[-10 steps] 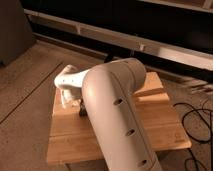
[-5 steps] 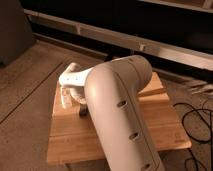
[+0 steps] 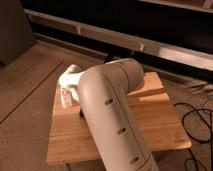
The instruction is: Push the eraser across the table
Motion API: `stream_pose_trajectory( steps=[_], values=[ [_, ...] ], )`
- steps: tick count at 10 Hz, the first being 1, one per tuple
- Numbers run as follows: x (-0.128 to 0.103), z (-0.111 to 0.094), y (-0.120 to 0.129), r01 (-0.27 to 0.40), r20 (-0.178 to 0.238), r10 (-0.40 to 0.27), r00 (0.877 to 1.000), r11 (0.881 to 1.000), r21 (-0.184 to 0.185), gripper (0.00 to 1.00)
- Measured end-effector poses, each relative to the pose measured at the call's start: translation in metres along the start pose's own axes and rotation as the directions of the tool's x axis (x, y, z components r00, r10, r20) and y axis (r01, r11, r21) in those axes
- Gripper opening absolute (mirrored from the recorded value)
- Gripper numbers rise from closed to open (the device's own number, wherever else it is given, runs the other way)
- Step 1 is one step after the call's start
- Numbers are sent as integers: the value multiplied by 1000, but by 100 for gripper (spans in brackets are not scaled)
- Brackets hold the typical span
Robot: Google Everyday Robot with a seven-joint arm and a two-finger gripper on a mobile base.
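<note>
You are looking at the claw (image 3: 66, 98) hanging over the far left part of the counter (image 3: 155, 125), with its fingers fully closed and nothing visibly held. The big pale arm (image 3: 110, 115) is covering the middle. The eraser (image 3: 80, 113) is peeking out as a small dark bit at the arm's left edge, just beside the claw.

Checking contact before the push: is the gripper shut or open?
Shut. The gripper hangs low over the table's left part, beside the arm.
</note>
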Motion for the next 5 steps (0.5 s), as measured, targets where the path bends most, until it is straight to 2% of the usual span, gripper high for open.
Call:
stream_pose_trajectory(
  steps=[2, 4, 5],
  values=[
    [-6, 5, 6, 18, -9, -18, 1000, 1000, 7, 0],
    [-17, 0, 19, 34, 14, -34, 999, 999, -4, 0],
    [-20, -4, 32, 43, 26, -42, 999, 999, -22, 0]
  ],
)
